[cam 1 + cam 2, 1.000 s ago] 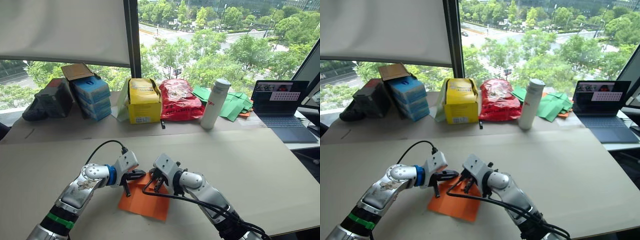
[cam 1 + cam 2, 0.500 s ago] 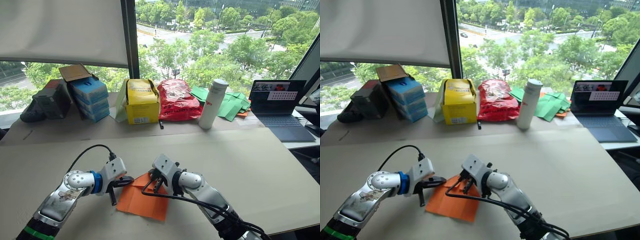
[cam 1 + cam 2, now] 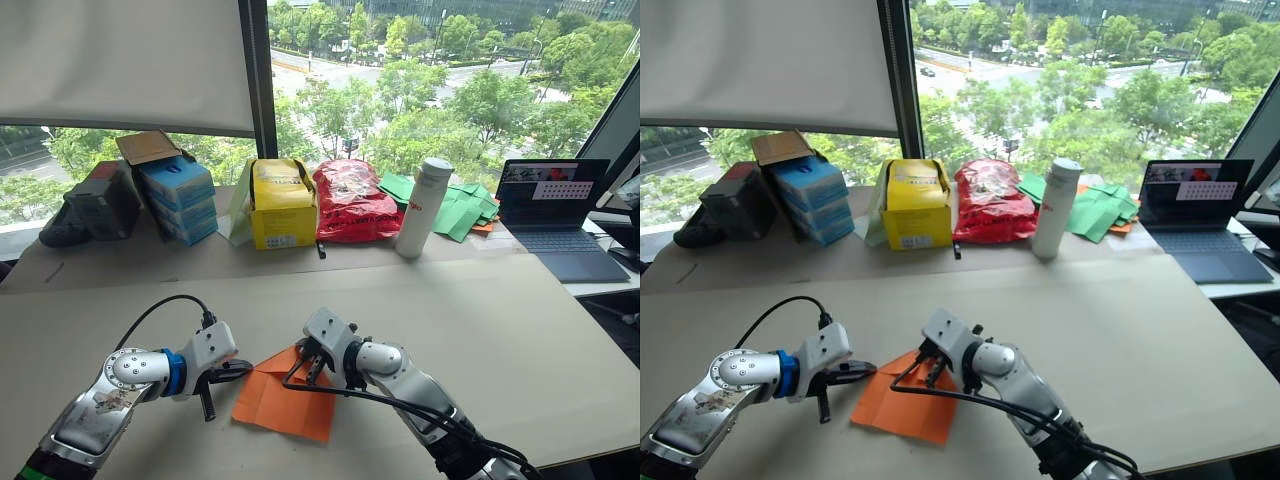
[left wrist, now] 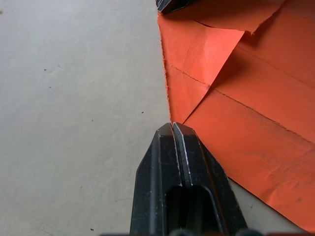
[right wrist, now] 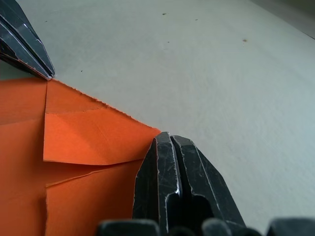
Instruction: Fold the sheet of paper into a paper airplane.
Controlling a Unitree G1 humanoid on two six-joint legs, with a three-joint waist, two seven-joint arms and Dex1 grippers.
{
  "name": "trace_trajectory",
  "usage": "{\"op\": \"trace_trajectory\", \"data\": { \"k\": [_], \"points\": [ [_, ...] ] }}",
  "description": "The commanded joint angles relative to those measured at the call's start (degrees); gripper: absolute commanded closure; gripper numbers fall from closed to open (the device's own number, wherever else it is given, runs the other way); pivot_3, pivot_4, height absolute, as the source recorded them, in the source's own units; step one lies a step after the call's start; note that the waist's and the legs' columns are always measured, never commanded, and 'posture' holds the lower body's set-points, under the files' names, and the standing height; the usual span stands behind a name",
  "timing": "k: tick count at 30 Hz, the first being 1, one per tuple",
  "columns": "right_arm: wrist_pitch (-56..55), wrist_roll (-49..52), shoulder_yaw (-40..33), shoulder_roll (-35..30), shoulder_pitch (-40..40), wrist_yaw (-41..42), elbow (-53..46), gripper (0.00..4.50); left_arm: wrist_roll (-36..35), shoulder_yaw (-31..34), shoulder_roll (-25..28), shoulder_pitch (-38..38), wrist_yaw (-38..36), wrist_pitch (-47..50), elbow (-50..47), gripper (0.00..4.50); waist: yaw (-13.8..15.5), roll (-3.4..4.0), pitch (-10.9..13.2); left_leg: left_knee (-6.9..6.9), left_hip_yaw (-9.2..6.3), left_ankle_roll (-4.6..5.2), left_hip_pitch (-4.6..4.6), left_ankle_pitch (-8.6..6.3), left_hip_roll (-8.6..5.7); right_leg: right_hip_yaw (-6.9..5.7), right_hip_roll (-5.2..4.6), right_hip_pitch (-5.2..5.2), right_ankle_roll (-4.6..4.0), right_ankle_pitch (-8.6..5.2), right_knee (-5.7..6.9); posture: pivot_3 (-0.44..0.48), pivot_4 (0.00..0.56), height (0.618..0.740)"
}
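1 sheet of paper (image 3: 285,405) flat on bench (image 3: 520,330). 2 hands: left hand (image 4: 172,126) closed w/ tip at its left edge; right hand (image 5: 170,139) closed, tip on far corner.

Two silver-and-white robot arms end in black two-fingered grippers. The left gripper (image 3: 222,378) sits behind a blue wrist ring, lower left; black cables trail both arms, including the right gripper (image 3: 308,362).

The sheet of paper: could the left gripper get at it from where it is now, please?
Probably yes: the left gripper, fingers shut, sits at the edge of the sheet of paper, with nothing between them.
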Motion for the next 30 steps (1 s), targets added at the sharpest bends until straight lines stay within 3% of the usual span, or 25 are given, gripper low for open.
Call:
{"op": "trace_trajectory", "data": {
  "k": [1,7,12,20,25,30],
  "points": [
    [0.2,-0.7,-0.5,-0.5,0.0,-0.1,0.3,4.50,-3.0,3.8,0.0,-4.4,-0.6,2.0,1.8,4.49,0.1,-0.06,0.1,0.00,-0.01,-0.02,-0.04,0.02,0.00,-0.02,0.00,-0.01,0.00,0.00,0.01,0.000,0.150,0.740],
    [0.8,-0.7,-0.8,-0.7,0.1,-0.2,-0.9,4.50,-8.5,3.4,-3.7,-8.9,-2.4,3.6,-0.7,4.49,0.7,-0.15,0.1,0.03,0.00,0.01,-0.24,0.01,-0.07,-0.09,-0.04,-0.09,0.02,0.01,-0.04,0.000,0.150,0.740],
    [1.3,-0.7,-1.2,-1.0,0.3,-0.4,-1.6,4.50,-6.1,-1.6,-6.2,-7.3,-3.3,0.9,0.1,4.49,0.7,-0.16,0.1,0.03,0.06,-0.30,-0.47,0.18,-0.07,-0.09,0.23,-0.19,0.04,0.01,-0.14,0.000,0.150,0.740],
    [2.1,-0.1,-2.0,-1.5,1.1,-1.0,-4.4,4.50,1.6,-8.7,-7.3,-7.2,-3.5,-6.6,7.0,4.49,1.0,-0.15,0.1,0.23,-0.02,0.07,-0.58,-0.02,-0.05,-0.14,0.41,-0.19,0.04,0.01,-0.07,0.000,0.150,0.740],
    [2.6,3.9,-5.9,-1.9,3.1,0.9,-11.4,4.50,3.7,-10.6,-7.6,-7.0,-4.0,-9.3,8.8,4.49,1.2,-0.14,0.1,0.27,-0.03,0.12,-0.59,-0.05,-0.06,-0.18,0.36,-0.15,0.07,0.02,-0.09,0.000,0.150,0.740],
    [6.1,10.5,-12.2,-8.4,8.5,6.2,-22.0,4.50,4.4,-11.5,-8.4,-6.2,-3.7,-9.4,8.0,4.49,1.5,-0.14,0.1,0.29,-0.06,0.19,-0.57,-0.09,-0.05,-0.21,0.34,-0.09,0.11,0.02,-0.12,0.000,0.150,0.740]
  ]
}}
